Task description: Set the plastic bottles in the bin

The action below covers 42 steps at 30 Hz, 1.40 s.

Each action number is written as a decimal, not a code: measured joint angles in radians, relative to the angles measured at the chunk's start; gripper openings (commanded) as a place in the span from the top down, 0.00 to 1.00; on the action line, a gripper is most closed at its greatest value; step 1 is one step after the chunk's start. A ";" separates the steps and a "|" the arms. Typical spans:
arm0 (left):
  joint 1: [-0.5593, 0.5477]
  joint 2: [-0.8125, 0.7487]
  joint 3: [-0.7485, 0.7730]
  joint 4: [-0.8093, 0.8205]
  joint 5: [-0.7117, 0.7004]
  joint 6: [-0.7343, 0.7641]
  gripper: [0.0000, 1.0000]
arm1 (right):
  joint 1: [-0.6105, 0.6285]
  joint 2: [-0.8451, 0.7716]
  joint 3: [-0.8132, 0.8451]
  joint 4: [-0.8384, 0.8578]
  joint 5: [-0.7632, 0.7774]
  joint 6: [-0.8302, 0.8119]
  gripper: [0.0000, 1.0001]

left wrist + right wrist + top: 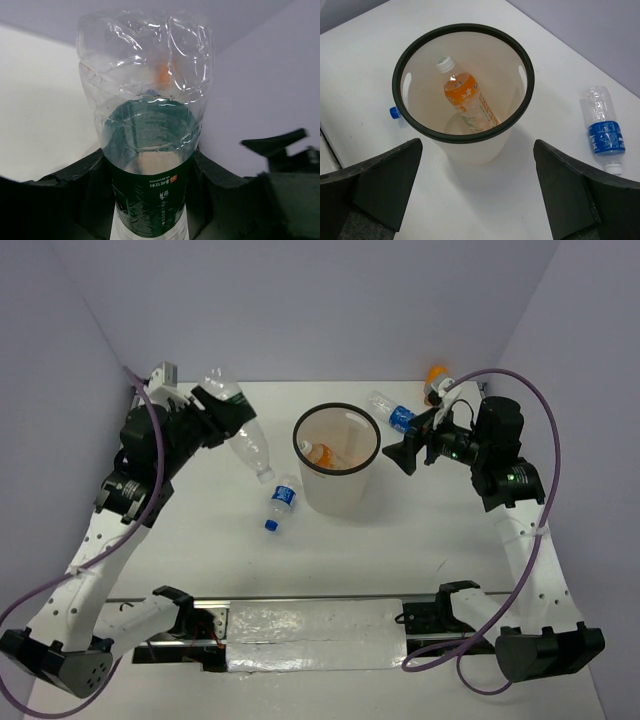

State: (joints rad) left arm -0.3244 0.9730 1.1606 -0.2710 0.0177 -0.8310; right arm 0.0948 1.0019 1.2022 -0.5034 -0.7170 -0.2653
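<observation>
Left arm was raised over the far-left part of the table [330,550], elbow bent, wrist angled in toward the middle. The left gripper [222,418] was clamped around the green-label bottle [145,100], fingers pressed on the labelled midsection. That bottle was off the table, tilted, base toward the far-left corner, neck pointing near-right toward the bin [470,152] but short of its rim. Right arm reached in from the right, forearm about level, wrist facing left. The right gripper [402,453] was spread wide and held nothing, just right of the bin. The bin stood upright mid-table with the orange bottle [465,97] lying slanted inside, white cap up. One blue-label bottle [281,502] lay on the table just near-left of the bin, cap toward the near side. The other blue-label bottle [393,413] lay far-right of the bin, beside the right wrist.
</observation>
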 measured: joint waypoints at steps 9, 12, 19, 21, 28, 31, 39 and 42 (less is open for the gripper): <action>-0.181 0.277 0.180 0.332 0.038 0.094 0.94 | -0.040 -0.002 -0.047 0.022 -0.002 0.031 0.00; -0.245 0.388 0.197 0.403 -0.008 0.148 0.89 | -0.065 -0.002 -0.053 0.039 0.003 0.053 0.00; -0.332 0.574 0.213 0.482 -0.112 0.280 0.50 | -0.165 0.019 -0.071 0.072 0.005 0.089 0.00; -0.344 0.604 0.222 0.484 -0.127 0.304 0.41 | -0.176 0.058 -0.071 0.074 0.004 0.076 0.00; -0.353 0.626 0.238 0.494 -0.128 0.340 0.13 | -0.184 0.383 0.011 0.018 0.033 -0.114 0.00; -0.353 0.624 0.242 0.497 -0.122 0.361 0.03 | -0.185 0.585 0.140 -0.056 0.057 -0.232 0.00; -0.353 0.562 0.241 0.443 -0.110 0.368 0.01 | -0.185 1.031 0.543 -0.196 0.161 -0.457 0.00; -0.353 0.497 0.224 0.428 -0.119 0.369 0.01 | -0.180 1.111 0.637 -0.216 0.193 -0.504 0.01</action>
State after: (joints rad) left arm -0.6777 1.4704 1.3842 0.1570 -0.1009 -0.4618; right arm -0.0856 2.1132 1.8393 -0.7197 -0.5243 -0.7692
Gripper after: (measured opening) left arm 0.993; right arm 0.994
